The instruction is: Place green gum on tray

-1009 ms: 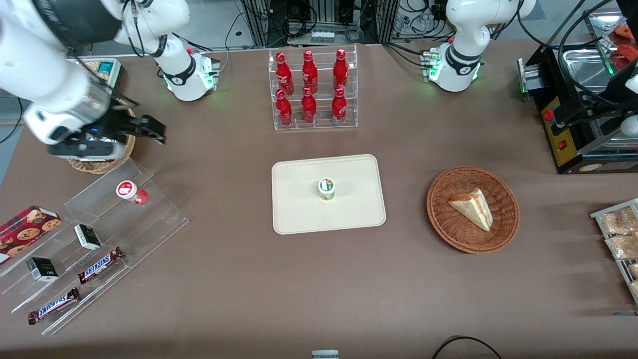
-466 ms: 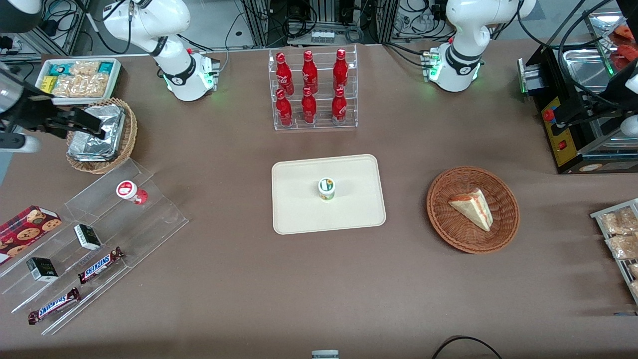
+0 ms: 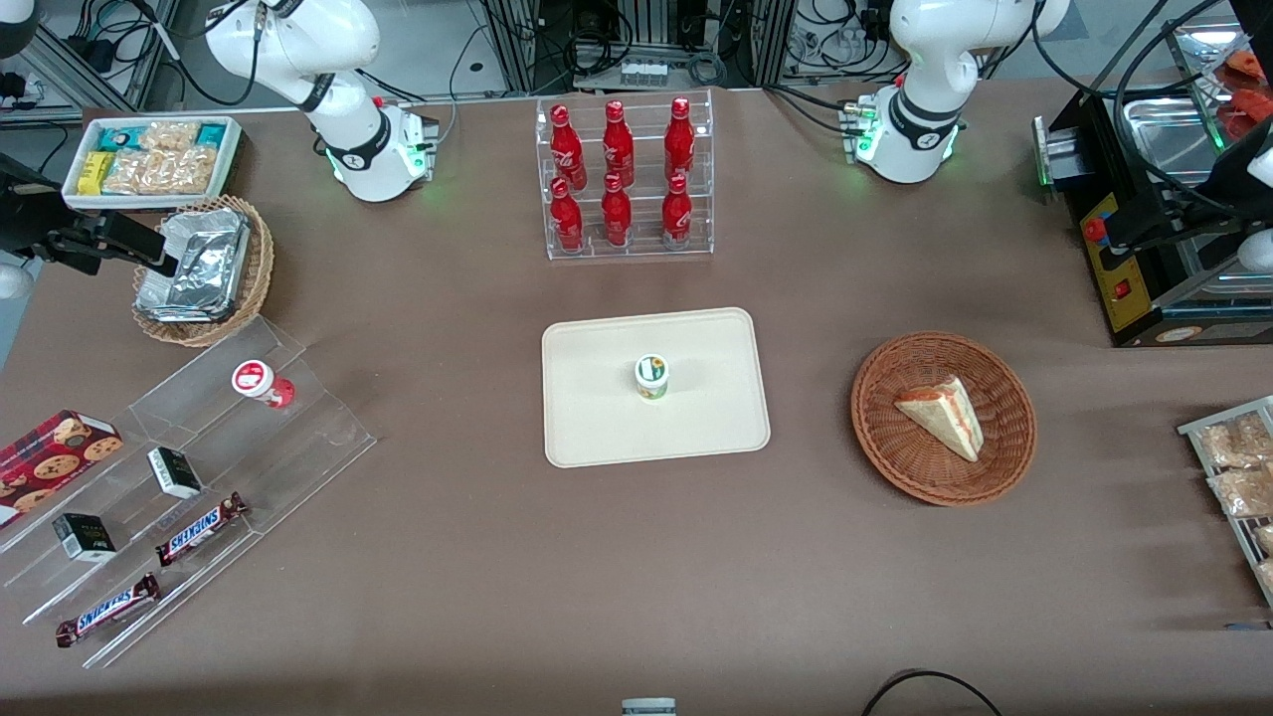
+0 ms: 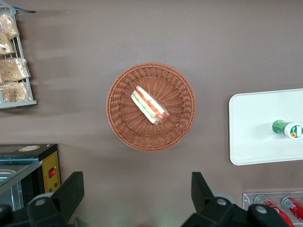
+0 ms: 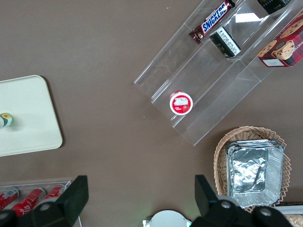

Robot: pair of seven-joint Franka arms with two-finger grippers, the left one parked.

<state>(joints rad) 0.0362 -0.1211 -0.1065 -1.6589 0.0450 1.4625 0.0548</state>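
The green gum point(image 3: 651, 377), a small green bottle with a white lid, stands upright near the middle of the cream tray point(image 3: 597, 428). It also shows in the right wrist view point(image 5: 5, 119) on the tray point(image 5: 33, 123), and in the left wrist view point(image 4: 287, 128) on the tray point(image 4: 251, 137). My right gripper point(image 3: 119, 244) is open and empty. It is high up at the working arm's end of the table, beside the foil tray's basket and far from the gum. Its fingers stand wide apart in the right wrist view point(image 5: 139, 189).
A red gum bottle point(image 3: 261, 382) stands on a clear stepped shelf point(image 3: 199, 467) with candy bars and small boxes. A foil tray in a wicker basket point(image 3: 199, 264), a rack of red bottles point(image 3: 622, 179) and a basket with a sandwich point(image 3: 943, 418) stand around the tray.
My right arm has pulled away toward the working arm's end of the table and now mostly sits out of the front view. The green gum has not moved.
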